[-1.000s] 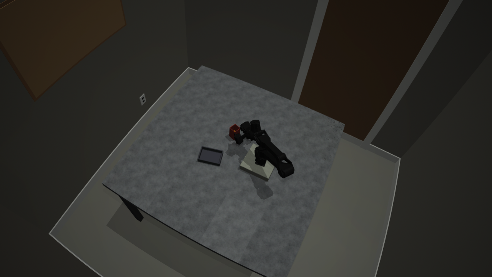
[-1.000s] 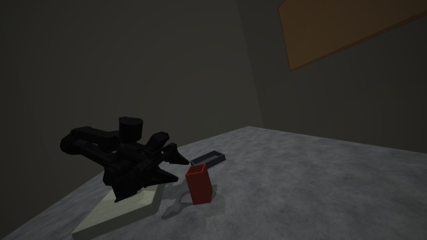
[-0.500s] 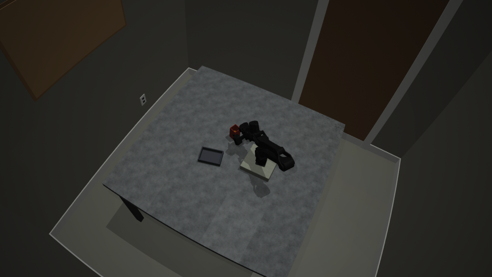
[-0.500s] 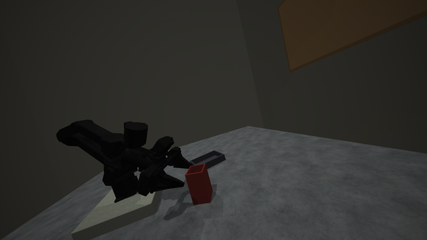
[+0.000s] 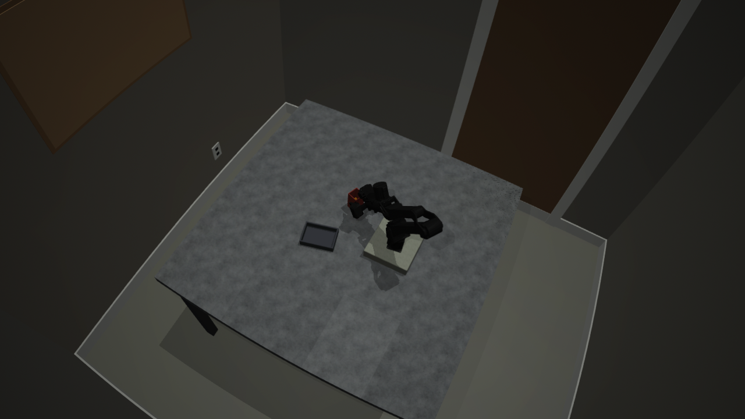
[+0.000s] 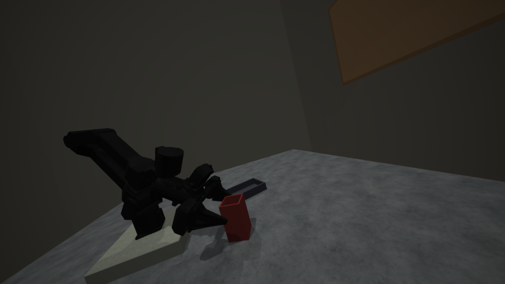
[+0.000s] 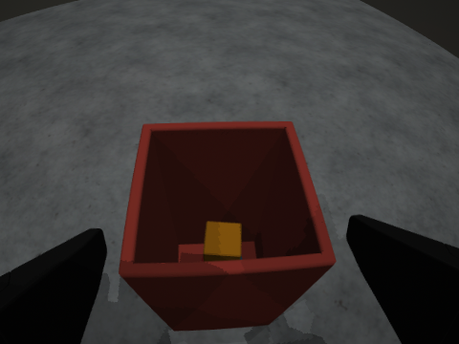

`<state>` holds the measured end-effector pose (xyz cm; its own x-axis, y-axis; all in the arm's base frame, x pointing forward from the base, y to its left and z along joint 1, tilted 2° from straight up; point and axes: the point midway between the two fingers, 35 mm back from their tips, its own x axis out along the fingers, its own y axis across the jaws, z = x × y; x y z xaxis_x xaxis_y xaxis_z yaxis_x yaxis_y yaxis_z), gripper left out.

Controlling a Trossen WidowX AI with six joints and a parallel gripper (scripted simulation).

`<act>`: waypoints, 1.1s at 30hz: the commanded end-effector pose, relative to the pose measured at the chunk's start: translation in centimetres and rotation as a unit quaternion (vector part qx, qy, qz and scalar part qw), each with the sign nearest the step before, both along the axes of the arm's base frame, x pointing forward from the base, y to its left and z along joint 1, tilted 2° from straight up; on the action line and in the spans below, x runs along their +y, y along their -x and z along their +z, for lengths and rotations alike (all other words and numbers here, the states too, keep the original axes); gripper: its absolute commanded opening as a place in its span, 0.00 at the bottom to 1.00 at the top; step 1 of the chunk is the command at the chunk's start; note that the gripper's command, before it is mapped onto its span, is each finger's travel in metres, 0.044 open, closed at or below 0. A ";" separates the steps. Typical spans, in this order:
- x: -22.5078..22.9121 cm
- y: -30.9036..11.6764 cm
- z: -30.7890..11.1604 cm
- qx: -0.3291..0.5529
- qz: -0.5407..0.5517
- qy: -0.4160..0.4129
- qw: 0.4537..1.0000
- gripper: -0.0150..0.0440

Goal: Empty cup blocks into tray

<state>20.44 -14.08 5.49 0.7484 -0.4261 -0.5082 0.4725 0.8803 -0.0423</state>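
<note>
A red square cup [image 5: 352, 200] [image 6: 238, 222] [image 7: 225, 296] stands upright on the table. In the wrist view an orange block [image 7: 224, 240] shows inside it; the near wall hides part of the cup's bottom, so other blocks cannot be counted. My gripper [image 6: 229, 208] [image 7: 229, 236] is open wide and empty, with one fingertip on each side of the cup's near part. In the wrist view there is a gap between each fingertip and the cup. A shallow dark tray [image 5: 319, 235] [image 6: 255, 191] lies flat on the table, apart from the cup, and looks empty.
The arm stands on a pale base plate [image 5: 411, 256] [image 6: 141, 256] on the grey table [image 5: 260, 208] [image 6: 353, 219]. In the top view the tray is left of the base plate and below-left of the cup. In the exterior view the tray is behind the cup and partly hidden.
</note>
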 end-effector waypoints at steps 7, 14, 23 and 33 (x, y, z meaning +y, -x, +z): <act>-0.6 -1.0 -0.9 0.001 -0.003 -0.001 1.000 1.00; -1.0 -1.7 -1.5 0.001 -0.003 -0.001 1.000 1.00; -1.5 -2.6 -2.4 0.000 -0.003 -0.001 1.000 1.00; -1.6 -2.7 -2.6 0.000 -0.003 -0.001 1.000 0.82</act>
